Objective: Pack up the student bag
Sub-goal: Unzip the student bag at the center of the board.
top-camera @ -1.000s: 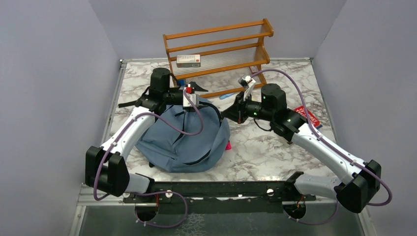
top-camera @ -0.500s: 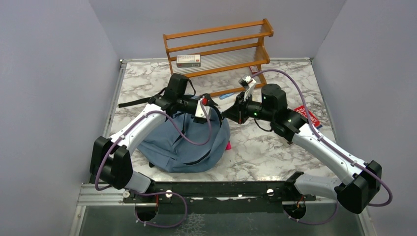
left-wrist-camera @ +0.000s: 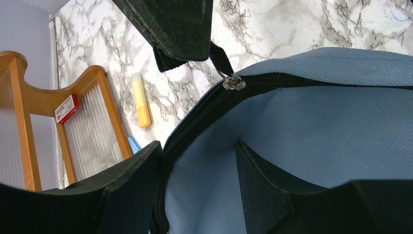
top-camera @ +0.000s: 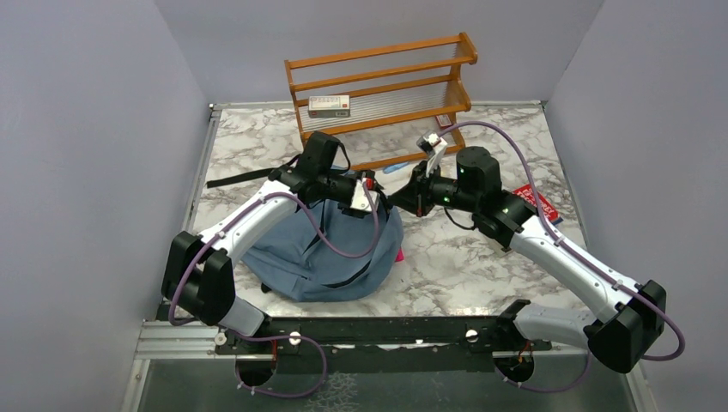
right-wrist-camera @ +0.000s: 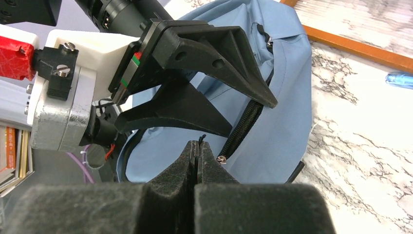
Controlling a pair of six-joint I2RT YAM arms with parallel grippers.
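My right gripper is clenched on the black zipper pull, its fingertips pressed flat together with the tab's end poking out between them and the metal slider hanging just below. Facing it, the left gripper is released, jaws apart and straddling the zipped rim of the student bag: both fingers sit outside the fabric, one on each side of the zipper. The bag lies slumped on the marble table between the two arms, mouth turned toward the wooden rack. As I read it, I'm opening the mouth wide enough to load things. To do that well, I'd close the left jaws on the fabric just under the teeth, not on the teeth themselves. Then I'd draw the pull along the line of the track, so the slider doesn't jam. An orange marker waits near the rack.
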